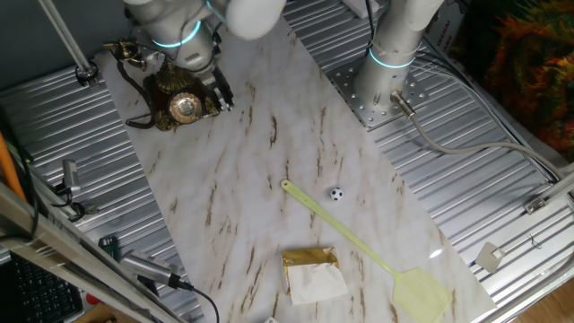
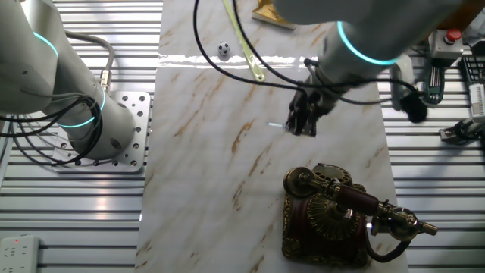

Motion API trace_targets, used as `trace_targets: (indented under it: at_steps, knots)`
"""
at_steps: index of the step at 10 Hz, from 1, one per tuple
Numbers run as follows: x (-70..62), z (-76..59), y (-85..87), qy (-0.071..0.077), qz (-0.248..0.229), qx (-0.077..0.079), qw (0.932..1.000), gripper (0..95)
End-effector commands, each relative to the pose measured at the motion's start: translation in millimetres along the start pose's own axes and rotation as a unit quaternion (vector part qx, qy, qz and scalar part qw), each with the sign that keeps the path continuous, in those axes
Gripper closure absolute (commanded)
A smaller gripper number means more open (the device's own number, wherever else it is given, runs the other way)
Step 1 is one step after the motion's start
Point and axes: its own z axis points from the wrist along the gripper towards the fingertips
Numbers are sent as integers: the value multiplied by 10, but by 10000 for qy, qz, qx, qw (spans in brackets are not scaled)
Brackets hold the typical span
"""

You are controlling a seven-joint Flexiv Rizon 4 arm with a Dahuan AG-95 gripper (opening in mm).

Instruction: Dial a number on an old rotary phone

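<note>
The old rotary phone [image 1: 177, 97] was seen at the far left end of the marbled table [image 1: 269, 188], handset on its cradle. Just beside its dial, the gripper [image 1: 221, 97] was held above the tabletop; its fingers were nearly closed.

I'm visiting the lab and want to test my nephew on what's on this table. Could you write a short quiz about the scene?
1. True or false: the end effector is resting on the rotary phone's dial.
2. Which thing lies nearest the small black-and-white ball? A) the yellow-green fly swatter B) the old rotary phone C) the gold packet
3. Fill in: the phone's handset lies on its ____.

Key
1. False: in the other fixed view it hangs above the marble tabletop, apart from the phone.
2. A
3. cradle
</note>
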Motion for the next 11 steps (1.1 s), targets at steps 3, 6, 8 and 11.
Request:
trace_targets:
  at_steps: [3,6,8,11]
  knots:
    - [-36,91,201,-96,-202,-13,9997,950]
    - [-23,96,200,-141,-387,41,9991,950]
    - [-15,100,201,-144,-441,51,9989,950]
    - [-9,105,204,-136,-565,52,9983,950]
